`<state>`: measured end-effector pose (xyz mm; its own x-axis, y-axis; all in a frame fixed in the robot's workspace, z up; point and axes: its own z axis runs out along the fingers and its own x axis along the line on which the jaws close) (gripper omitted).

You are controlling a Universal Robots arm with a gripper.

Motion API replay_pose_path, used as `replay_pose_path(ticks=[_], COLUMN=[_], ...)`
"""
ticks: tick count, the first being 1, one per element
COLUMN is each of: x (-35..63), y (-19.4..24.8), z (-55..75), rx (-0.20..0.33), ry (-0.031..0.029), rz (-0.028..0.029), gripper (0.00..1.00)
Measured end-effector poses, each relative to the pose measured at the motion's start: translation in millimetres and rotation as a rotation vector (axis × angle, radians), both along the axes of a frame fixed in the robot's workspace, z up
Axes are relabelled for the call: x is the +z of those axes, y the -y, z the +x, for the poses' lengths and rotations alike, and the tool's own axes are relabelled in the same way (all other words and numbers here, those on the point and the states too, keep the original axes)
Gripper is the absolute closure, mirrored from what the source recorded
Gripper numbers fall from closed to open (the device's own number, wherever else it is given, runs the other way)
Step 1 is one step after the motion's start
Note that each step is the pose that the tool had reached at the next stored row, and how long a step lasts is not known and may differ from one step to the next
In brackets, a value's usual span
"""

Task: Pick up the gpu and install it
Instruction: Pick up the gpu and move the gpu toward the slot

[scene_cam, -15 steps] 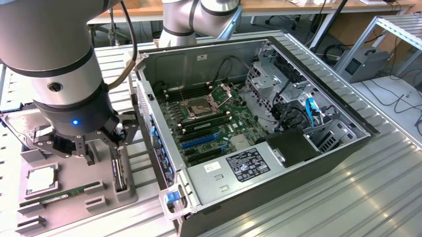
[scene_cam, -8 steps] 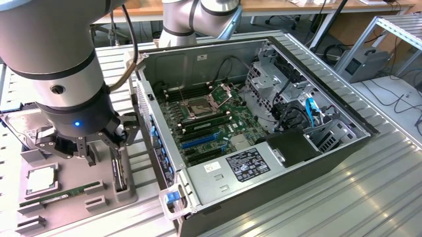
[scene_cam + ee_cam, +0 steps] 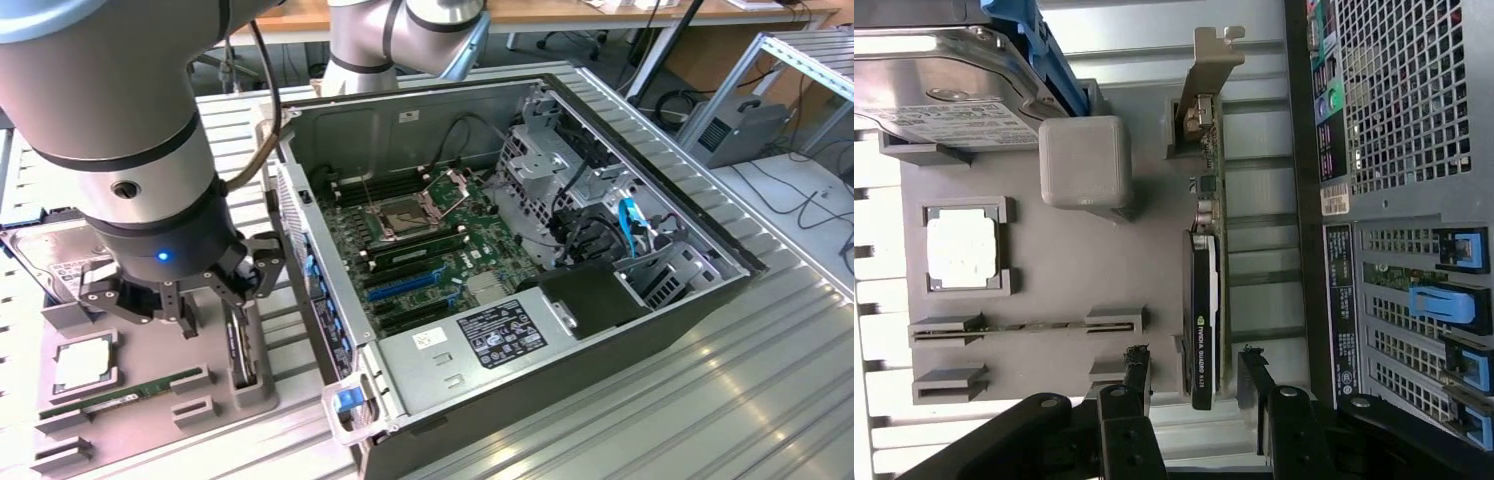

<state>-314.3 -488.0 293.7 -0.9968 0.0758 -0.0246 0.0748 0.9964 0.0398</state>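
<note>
The gpu [image 3: 1204,300] has a black cover with green-and-white lettering, a green board edge and a beige-silver bracket. The gripper [image 3: 1194,358] is black, and the arm [image 3: 107,100] is pale grey with a blue light. At eight o'clock in the exterior view, the matt grey tray [image 3: 1064,270] carries a silvery CPU [image 3: 962,250], a green RAM stick [image 3: 120,393] and a silver hard drive [image 3: 934,95] with a white label. The computer case [image 3: 574,390] is black outside and grey inside, with a green motherboard [image 3: 454,235], blue slots [image 3: 400,287] and a silver power supply [image 3: 441,370] with a black label. Its rear mesh [image 3: 1404,90] is perforated and carries blue clips [image 3: 1444,305]. At five o'clock the table [image 3: 694,400] is silver with ridged stripes.
</note>
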Motion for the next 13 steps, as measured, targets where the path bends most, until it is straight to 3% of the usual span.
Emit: replay_pose_path(ticks=[13], x=[-15.8], y=[-2.8], z=[2.7], rx=[0.000], ry=[-0.0020], rz=[-0.0001], gripper=[0.52])
